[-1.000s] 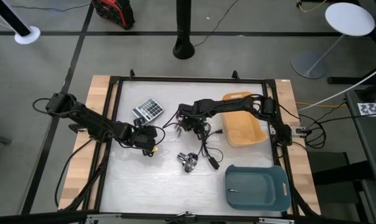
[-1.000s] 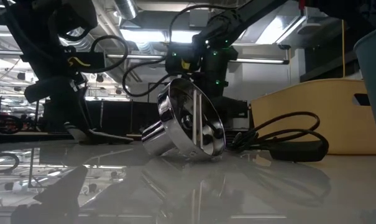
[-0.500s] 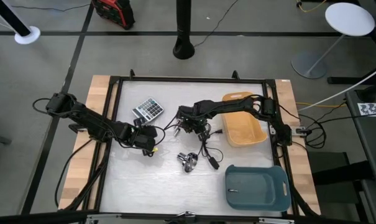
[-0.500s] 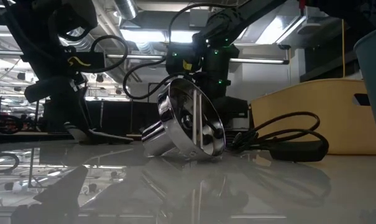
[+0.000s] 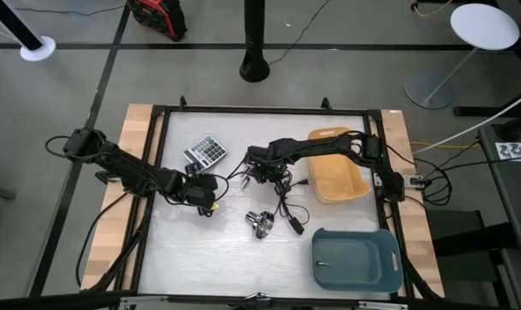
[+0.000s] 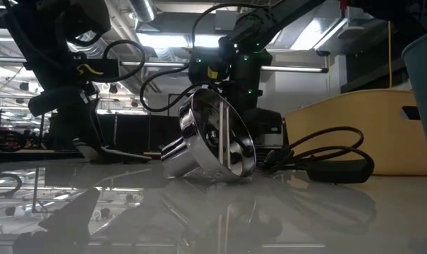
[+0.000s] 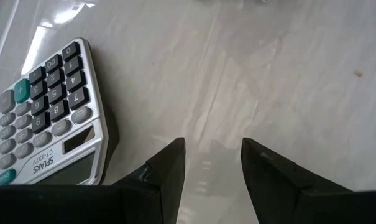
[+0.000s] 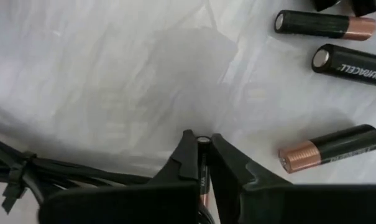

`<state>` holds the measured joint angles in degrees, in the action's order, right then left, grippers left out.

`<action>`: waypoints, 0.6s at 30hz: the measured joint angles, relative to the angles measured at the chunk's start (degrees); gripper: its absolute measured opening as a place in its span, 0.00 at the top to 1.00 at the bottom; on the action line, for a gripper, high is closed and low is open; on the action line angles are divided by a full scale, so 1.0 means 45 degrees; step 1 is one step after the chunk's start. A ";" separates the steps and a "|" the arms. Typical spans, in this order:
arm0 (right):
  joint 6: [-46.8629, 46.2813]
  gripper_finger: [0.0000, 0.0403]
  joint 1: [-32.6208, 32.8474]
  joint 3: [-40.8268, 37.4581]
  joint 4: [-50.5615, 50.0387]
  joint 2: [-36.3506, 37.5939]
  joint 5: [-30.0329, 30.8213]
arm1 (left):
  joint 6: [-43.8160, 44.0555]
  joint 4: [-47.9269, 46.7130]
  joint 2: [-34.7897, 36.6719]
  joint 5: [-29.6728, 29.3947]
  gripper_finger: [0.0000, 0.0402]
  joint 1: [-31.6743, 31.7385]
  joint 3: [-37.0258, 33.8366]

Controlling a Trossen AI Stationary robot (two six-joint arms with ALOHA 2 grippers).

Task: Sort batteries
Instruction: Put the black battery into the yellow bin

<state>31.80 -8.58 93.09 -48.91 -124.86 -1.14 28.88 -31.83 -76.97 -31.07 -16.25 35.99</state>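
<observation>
We find one change since the earlier frames: the right tool [image 8: 202,163] has clamped on a thin battery [image 8: 202,163] mid-worktop [image 5: 208,250]; the left tool [image 7: 210,162] stays narrowly parted, empty, beside the calculator [image 7: 45,118].

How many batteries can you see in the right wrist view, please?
4: one gripped upright between the right end effector's fingers, a battery; three lying on the table: two side by side, one nearer. More may lie outside this view.

Overhead, one camera looks straight down on my whole counter [image 5: 200,250]; another sits level at counter height. Both share the metal knob [image 5: 261,224], probably; my wrist cameras hover close.
</observation>
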 joint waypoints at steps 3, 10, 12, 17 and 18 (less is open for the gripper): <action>-0.0013 0.99 0.0000 0.0323 -0.0341 -0.0053 0.0024 | -0.0002 0.0000 0.0000 0.0000 0.63 0.0000 0.0000; -0.0334 1.00 -0.0039 0.1841 -0.1565 -0.0123 0.0311 | 0.0204 0.0004 0.0000 -0.0001 0.63 0.0000 0.0000; -0.0353 1.00 -0.0026 0.2301 -0.2017 -0.0087 0.0317 | 0.0213 0.0041 0.0000 -0.0004 0.63 0.0000 0.0000; -0.0364 1.00 -0.0016 0.3381 -0.3390 -0.0074 0.0241 | 0.0057 0.0431 0.0000 -0.0005 0.63 0.0000 0.0000; -0.0422 1.00 -0.0015 0.3602 -0.3771 -0.0073 0.0233 | -0.0069 0.0505 0.0000 -0.0004 0.63 0.0000 0.0000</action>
<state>29.90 -8.64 109.30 -65.88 -125.19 -0.09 28.57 -29.56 -76.97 -31.09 -16.25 35.99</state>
